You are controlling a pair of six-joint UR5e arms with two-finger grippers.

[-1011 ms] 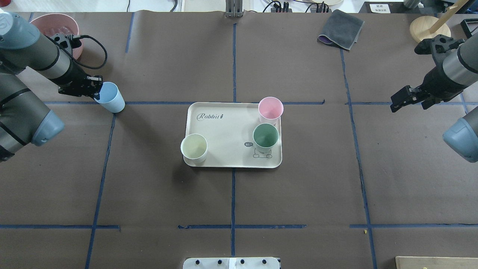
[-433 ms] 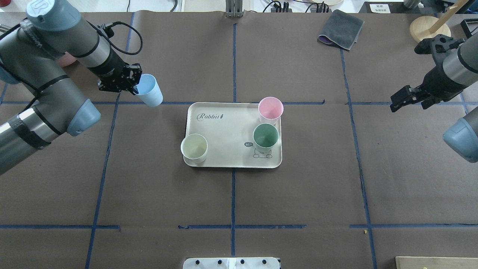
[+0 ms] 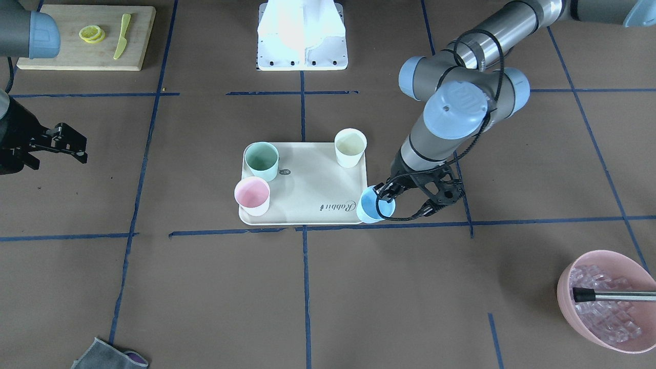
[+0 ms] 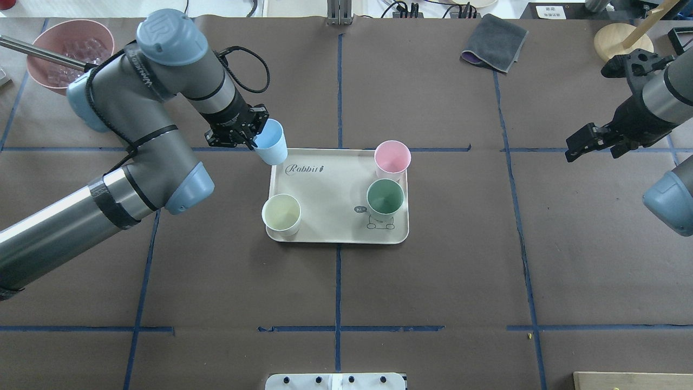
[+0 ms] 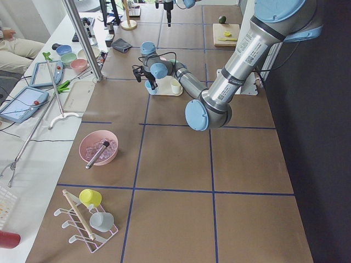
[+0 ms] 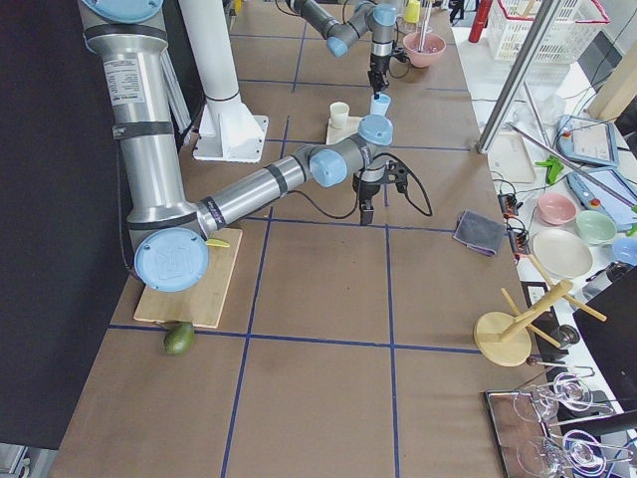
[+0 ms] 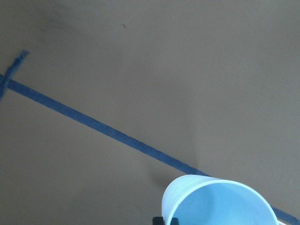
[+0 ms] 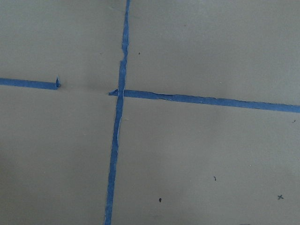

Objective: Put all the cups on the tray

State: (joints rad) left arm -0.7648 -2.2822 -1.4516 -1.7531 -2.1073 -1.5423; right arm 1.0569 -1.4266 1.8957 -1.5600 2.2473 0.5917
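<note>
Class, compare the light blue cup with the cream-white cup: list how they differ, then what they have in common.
Colour: the light blue cup is pale blue, the cream-white cup off-white.
Hold: the left pincer grips the light blue cup at its rim; nothing grips the cream-white cup.
Place: the light blue cup is at the edge of the tray, by one corner; the cream-white cup stands on the tray.
Both are handleless, tapered and empty.

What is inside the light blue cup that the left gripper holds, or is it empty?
Empty: the light blue cup shows only bare blue inside in the front-facing and wrist views; the left gripper pinches its rim.
</note>
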